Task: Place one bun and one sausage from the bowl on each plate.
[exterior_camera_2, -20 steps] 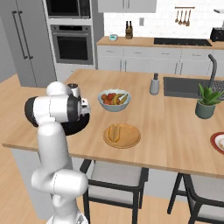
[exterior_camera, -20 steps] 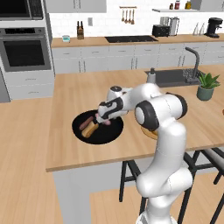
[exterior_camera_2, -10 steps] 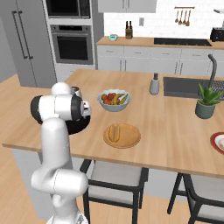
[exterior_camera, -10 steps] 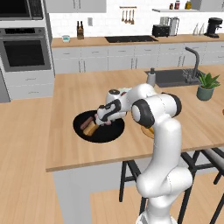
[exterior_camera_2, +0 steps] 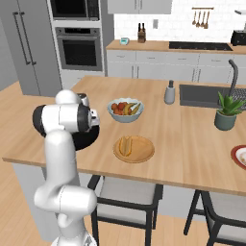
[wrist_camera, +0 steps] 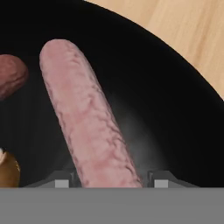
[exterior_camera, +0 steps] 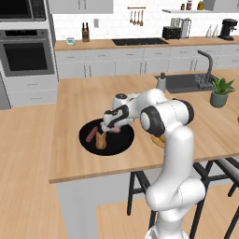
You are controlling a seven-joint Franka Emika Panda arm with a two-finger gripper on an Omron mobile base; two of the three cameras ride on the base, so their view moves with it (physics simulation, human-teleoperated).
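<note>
The wooden island counter [exterior_camera: 84, 100] is carrying all the task items. Near its front left edge the black bowl [exterior_camera: 119, 142] is sitting, and the white arm [exterior_camera: 165, 116] is reaching down into it. In the right base view the tan plate [exterior_camera_2: 141, 151] is lying near the counter's front edge, just ahead of the fruit bowl [exterior_camera_2: 125, 110], and is already holding a bun [exterior_camera_2: 125, 145]; no sausage is showing on it. Far to the right, the red-rimmed plate [exterior_camera_2: 239, 156] is cut by the picture's edge, so its contents cannot be told.

Inside the black bowl [wrist_camera: 175, 113], a pale pink sausage [wrist_camera: 85, 118] is lying lengthwise, its near end passing between the two fingertips of the gripper [wrist_camera: 108, 181]. The jaws are standing on either side of that end, close to it; whether they are already pinching it cannot be told. A darker sausage [wrist_camera: 11, 74] and a second bun [wrist_camera: 8, 170] are lying beside it.

Judged from this, at least one bun has been delivered; both sausages and one bun are waiting in the bowl.
</note>
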